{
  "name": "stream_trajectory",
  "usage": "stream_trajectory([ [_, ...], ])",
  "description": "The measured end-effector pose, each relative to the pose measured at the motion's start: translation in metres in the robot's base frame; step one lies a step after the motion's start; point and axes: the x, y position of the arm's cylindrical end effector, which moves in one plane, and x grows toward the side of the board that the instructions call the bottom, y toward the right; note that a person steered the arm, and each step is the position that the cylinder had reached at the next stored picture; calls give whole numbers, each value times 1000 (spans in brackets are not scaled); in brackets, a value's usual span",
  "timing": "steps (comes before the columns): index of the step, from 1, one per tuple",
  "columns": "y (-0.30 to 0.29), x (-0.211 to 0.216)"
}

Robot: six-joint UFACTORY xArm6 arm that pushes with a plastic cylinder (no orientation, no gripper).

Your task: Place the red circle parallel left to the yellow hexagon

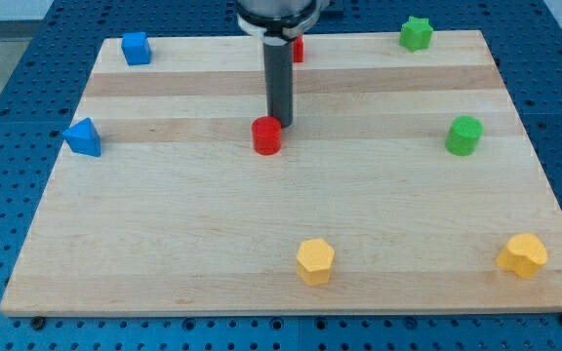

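The red circle is a short red cylinder near the middle of the wooden board. The yellow hexagon lies near the view's bottom edge, below and a little right of the red circle. My tip is at the end of the dark rod, just at the upper right edge of the red circle, touching or nearly touching it.
A blue block sits at the top left and a blue triangle-like block at the left edge. A second red block is partly hidden behind the rod. A green star, a green cylinder and a yellow heart-like block are on the right.
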Motion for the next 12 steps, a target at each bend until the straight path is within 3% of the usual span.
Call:
stream_trajectory([
  [2, -3, 42],
  [6, -77, 118],
  [8, -53, 159],
  [10, -123, 142],
  [12, -180, 157],
])
